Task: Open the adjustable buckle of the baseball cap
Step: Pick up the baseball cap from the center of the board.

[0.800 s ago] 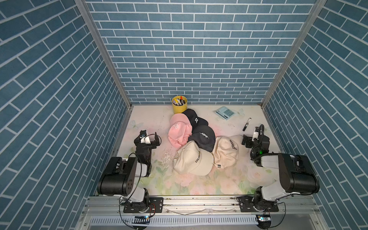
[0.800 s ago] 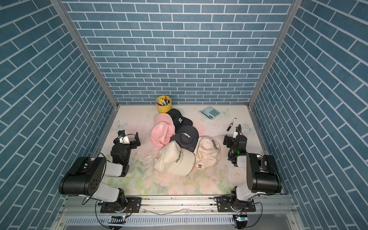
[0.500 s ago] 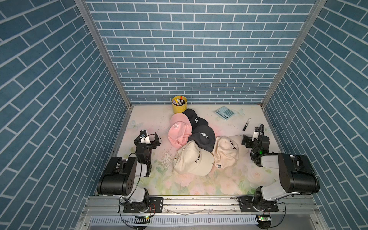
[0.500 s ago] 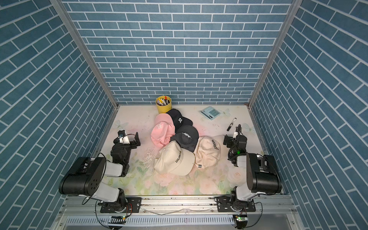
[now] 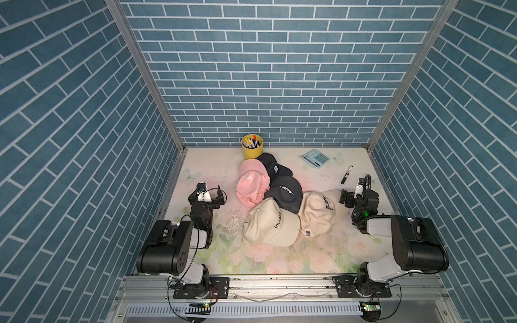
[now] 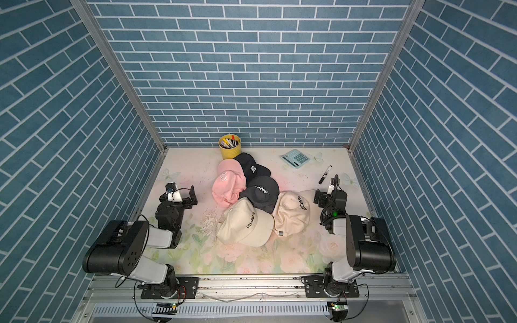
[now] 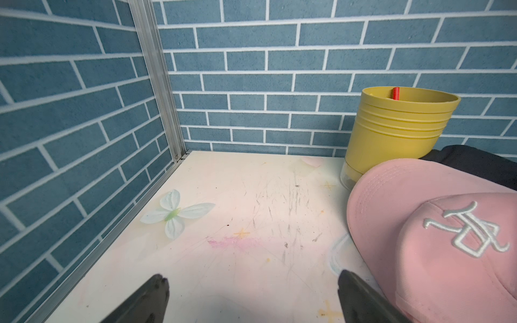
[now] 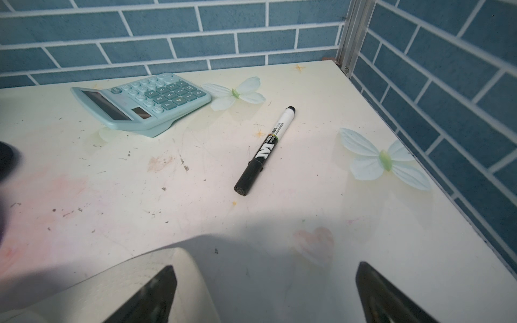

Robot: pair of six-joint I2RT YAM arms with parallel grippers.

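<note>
Several baseball caps lie heaped mid-table in both top views: a pink cap (image 5: 250, 183), two black caps (image 5: 285, 193) and two cream caps (image 5: 270, 223). A small metal buckle (image 5: 307, 232) shows on the strap of the right cream cap (image 6: 292, 214). My left gripper (image 5: 208, 197) stands open left of the heap, with the pink cap (image 7: 433, 237) beside one finger. Open too, my right gripper (image 5: 355, 195) is at the heap's right, one finger over the cream cap's brim (image 8: 126, 279). In the wrist views both the left gripper (image 7: 251, 275) and the right gripper (image 8: 266, 266) hold nothing.
A yellow cup (image 5: 251, 145) of markers stands at the back wall behind the caps. A light-blue calculator (image 8: 140, 100) and a black marker (image 8: 265, 151) lie at the back right. Blue brick walls close in the table on three sides.
</note>
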